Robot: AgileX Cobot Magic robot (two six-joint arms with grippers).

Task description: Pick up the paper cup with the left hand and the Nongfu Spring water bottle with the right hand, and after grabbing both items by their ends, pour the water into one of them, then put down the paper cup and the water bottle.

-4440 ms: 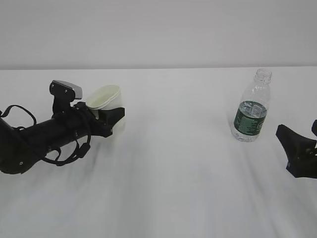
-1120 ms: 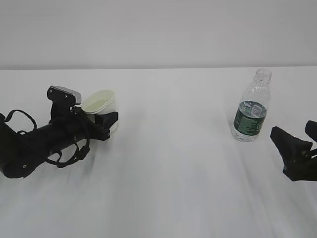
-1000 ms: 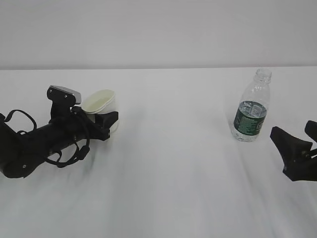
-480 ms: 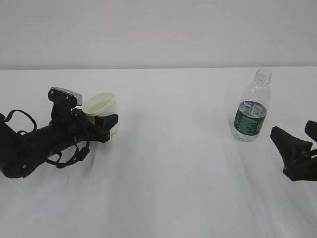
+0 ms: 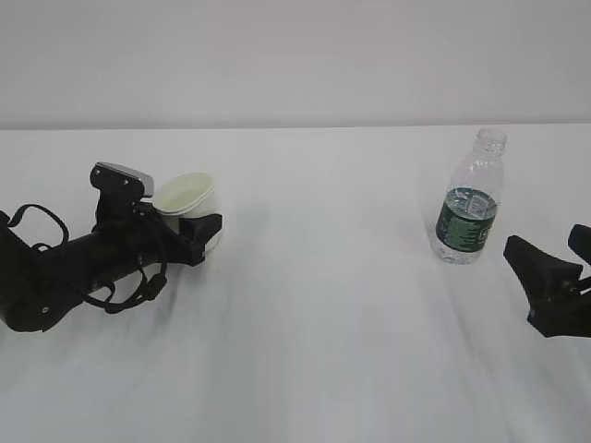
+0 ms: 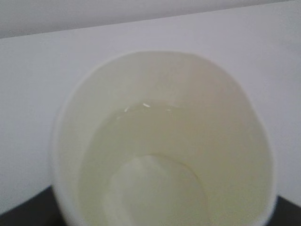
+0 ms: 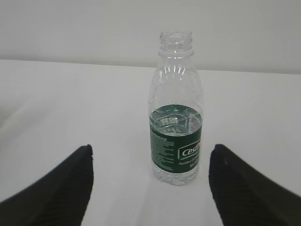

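The white paper cup (image 5: pixel 187 197) stands at the left of the table between the fingers of my left gripper (image 5: pixel 197 227), which is opening around its lower wall. In the left wrist view the paper cup (image 6: pixel 160 84) fills the frame, with clear water (image 6: pixel 141 141) in its cream inside. Only dark finger edges show at the bottom corners. The capless bottle (image 5: pixel 469 203) with its green label stands upright at the right. My right gripper (image 5: pixel 547 245) hovers just in front of it, open. The bottle (image 7: pixel 175 117) stands beyond its fingertips (image 7: pixel 82 160), untouched.
A white cloth covers the table (image 5: pixel 314 305), and a pale wall runs behind its far edge. The left arm's looped cables (image 5: pixel 129 281) lie close to the cloth. Wide bare cloth separates the cup from the bottle.
The left arm has eased the cup down a little, and it now stands more upright with a rounder rim. The bottle and the right arm have not moved over the last second.
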